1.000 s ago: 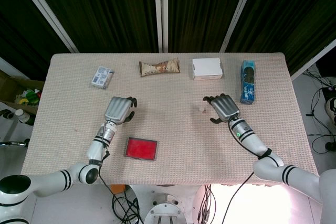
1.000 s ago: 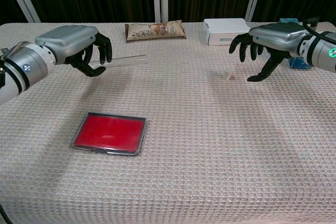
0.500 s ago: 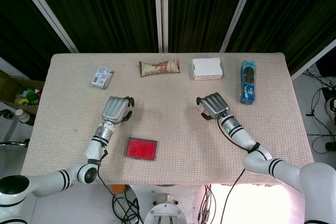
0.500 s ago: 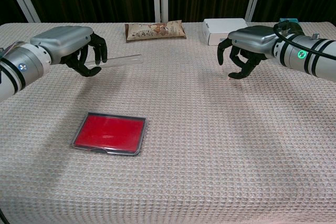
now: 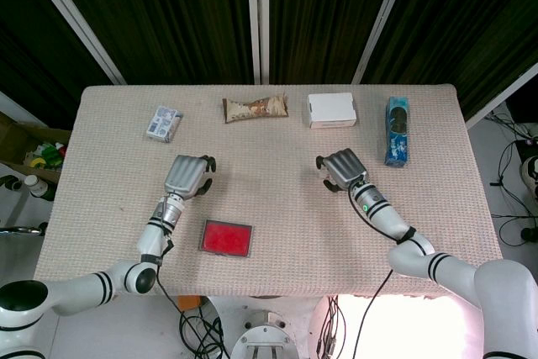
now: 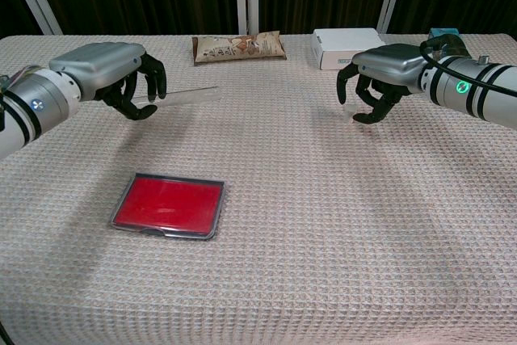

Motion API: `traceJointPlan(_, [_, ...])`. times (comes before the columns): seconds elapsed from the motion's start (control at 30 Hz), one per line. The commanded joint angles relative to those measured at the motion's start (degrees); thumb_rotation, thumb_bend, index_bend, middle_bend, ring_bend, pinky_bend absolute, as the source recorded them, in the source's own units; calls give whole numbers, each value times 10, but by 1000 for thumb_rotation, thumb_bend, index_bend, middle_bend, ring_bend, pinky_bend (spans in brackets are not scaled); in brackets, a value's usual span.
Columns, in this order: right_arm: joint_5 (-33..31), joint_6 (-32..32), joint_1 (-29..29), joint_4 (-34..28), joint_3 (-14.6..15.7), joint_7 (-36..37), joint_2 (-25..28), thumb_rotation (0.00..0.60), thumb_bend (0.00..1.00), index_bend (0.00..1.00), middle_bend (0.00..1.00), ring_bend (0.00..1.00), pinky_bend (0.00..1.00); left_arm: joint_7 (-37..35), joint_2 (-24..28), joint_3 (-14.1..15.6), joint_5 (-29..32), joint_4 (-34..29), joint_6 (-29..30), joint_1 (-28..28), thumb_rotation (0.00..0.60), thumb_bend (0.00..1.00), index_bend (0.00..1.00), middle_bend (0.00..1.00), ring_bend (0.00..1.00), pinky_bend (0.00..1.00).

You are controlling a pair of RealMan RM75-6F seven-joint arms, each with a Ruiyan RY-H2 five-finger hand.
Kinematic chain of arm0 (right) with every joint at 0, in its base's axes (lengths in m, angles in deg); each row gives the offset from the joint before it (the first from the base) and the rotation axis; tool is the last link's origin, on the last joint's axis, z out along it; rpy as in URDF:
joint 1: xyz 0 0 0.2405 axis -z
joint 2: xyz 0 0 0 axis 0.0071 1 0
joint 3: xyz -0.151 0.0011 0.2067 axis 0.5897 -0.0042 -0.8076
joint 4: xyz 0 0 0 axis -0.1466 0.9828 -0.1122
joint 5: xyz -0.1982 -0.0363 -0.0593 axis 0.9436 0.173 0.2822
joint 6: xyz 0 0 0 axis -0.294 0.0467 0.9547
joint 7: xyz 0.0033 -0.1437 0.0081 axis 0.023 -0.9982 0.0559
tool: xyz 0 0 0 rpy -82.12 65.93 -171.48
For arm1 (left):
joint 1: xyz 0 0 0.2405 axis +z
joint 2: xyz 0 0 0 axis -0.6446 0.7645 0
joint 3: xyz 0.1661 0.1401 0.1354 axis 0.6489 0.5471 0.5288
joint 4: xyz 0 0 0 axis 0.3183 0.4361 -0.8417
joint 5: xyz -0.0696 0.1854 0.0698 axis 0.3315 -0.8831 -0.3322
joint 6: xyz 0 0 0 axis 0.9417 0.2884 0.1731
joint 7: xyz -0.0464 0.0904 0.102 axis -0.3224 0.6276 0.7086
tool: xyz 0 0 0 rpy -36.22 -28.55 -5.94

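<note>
My left hand (image 5: pixel 187 176) (image 6: pixel 101 66) hovers over the left part of the table and grips one end of a clear tube (image 6: pixel 184 96), which sticks out level to the right. My right hand (image 5: pixel 343 167) (image 6: pixel 388 66) is low at the right middle. Its fingers are curled down round a small whitish piece (image 6: pixel 349 114) that rests on the cloth. A red flat tray (image 5: pixel 227 238) (image 6: pixel 168 204) lies in front of the left hand, near the front edge.
Along the back edge lie a small blue-white packet (image 5: pixel 164 123), a brown snack packet (image 5: pixel 255 108) (image 6: pixel 238 46), a white box (image 5: pixel 331 109) (image 6: pixel 347 44) and a blue biscuit packet (image 5: pixel 397 130). A woven beige cloth (image 6: pixel 323 224) covers the table.
My right hand moved left and came down over the small whitish piece, its fingers curling in around it. The left hand shifted only slightly with the tube.
</note>
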Motion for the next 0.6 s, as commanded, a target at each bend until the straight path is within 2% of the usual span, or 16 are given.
traceJointPlan(0.03, [0, -1, -1, 2, 1, 2, -1, 600, 311, 443, 807, 924, 926, 0, -1, 0, 0, 1, -1, -1, 600, 553, 633, 613, 627, 866])
traceJointPlan(0.37, [-3, 3, -6, 10, 3, 5, -6, 600, 333, 508, 813, 929, 933, -2, -2, 1, 1, 6, -1, 0, 600, 554, 633, 613, 627, 866])
traceJointPlan(0.6, [1, -16, -3, -4, 0, 16, 2, 600, 442, 636, 833, 947, 954, -18, -1, -3, 0, 4, 1, 3, 600, 555, 633, 613, 627, 866])
